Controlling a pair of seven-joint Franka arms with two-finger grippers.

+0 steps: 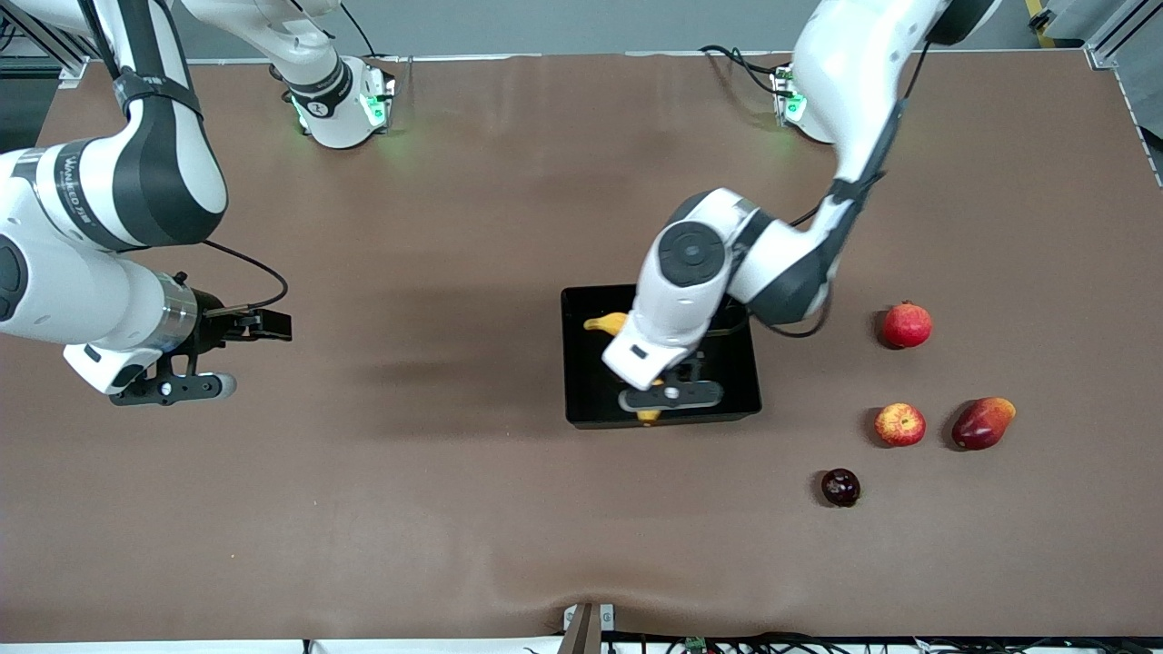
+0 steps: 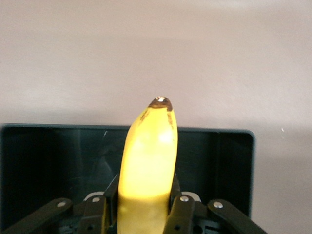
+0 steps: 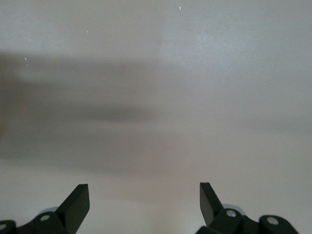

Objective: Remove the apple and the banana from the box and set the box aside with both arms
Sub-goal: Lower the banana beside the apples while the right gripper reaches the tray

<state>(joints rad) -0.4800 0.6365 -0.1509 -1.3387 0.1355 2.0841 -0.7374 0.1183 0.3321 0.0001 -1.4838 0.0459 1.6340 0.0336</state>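
Left gripper (image 1: 670,396) clamps the banana (image 2: 146,165) over the black tray (image 1: 591,363); apple (image 1: 899,424), red fruit (image 1: 907,325) and purple fruit (image 1: 840,487) lie beside the tray. Right gripper (image 3: 144,202) waits wide open, empty.

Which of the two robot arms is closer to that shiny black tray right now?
The left. Its end effector is over the shallow glossy black plastic tray, shut on the long curved yellow banana. The right end effector waits open over bare table toward the right arm's end.
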